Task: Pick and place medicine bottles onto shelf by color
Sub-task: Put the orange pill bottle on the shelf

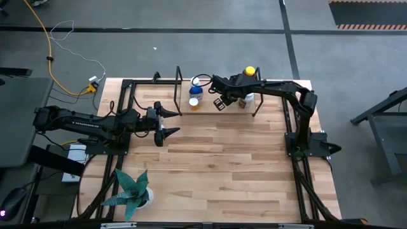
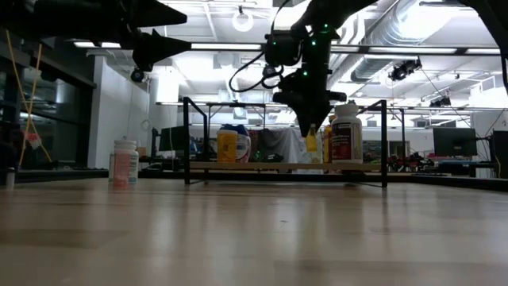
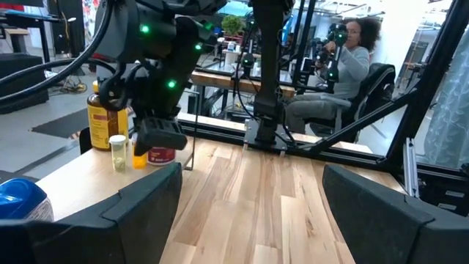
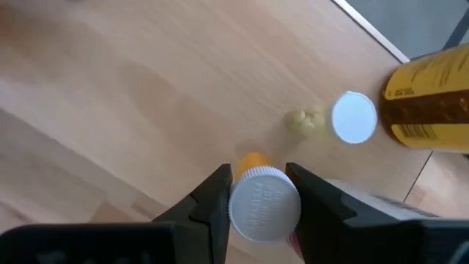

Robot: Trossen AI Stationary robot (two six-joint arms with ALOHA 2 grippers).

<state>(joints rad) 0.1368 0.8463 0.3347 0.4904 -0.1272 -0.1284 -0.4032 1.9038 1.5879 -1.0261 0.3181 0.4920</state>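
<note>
While clamped, white-capped vial between right hand, apparently

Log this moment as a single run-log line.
right gripper: shut on white-capped vial, over shelf | left gripper: open, empty, waiting over table | on shelf: amber bottle, blue bottle

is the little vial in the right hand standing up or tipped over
Upright. In the right wrist view the right hand grips the vial, its white cap facing straight up.
</note>
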